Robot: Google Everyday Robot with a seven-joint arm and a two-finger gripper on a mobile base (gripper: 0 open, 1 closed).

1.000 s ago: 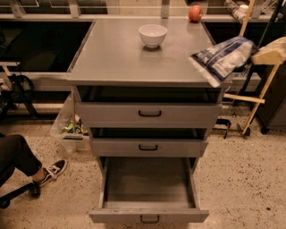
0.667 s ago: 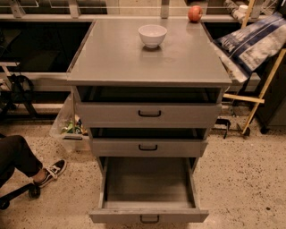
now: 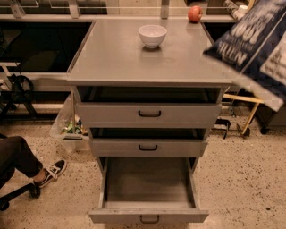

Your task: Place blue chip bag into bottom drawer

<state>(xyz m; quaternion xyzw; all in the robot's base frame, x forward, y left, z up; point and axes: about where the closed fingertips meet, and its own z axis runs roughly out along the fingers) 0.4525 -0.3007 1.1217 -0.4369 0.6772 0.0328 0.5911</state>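
The blue chip bag (image 3: pixel 254 40) hangs in the air at the upper right, close to the camera, beyond the right edge of the cabinet top (image 3: pixel 134 58) and well above the drawers. It is dark blue with white lettering and a white panel. My gripper does not show; no part of it is visible around the bag. The bottom drawer (image 3: pixel 178 216) is pulled fully open at the base of the grey cabinet. Its deep box is empty and a small black handle sits on its front.
A white bowl (image 3: pixel 152 35) and a red fruit (image 3: pixel 195 13) sit at the back of the cabinet top. The two upper drawers (image 3: pixel 149 114) are slightly ajar. A seated person's leg and shoe (image 3: pixel 51 172) are at the left, beside a plastic bin (image 3: pixel 67 129). A wooden frame (image 3: pixel 250 112) stands at the right.
The blue chip bag has risen off the cabinet's right edge and come up, right and closer to the camera, so it looks much larger. The drawers have not moved.
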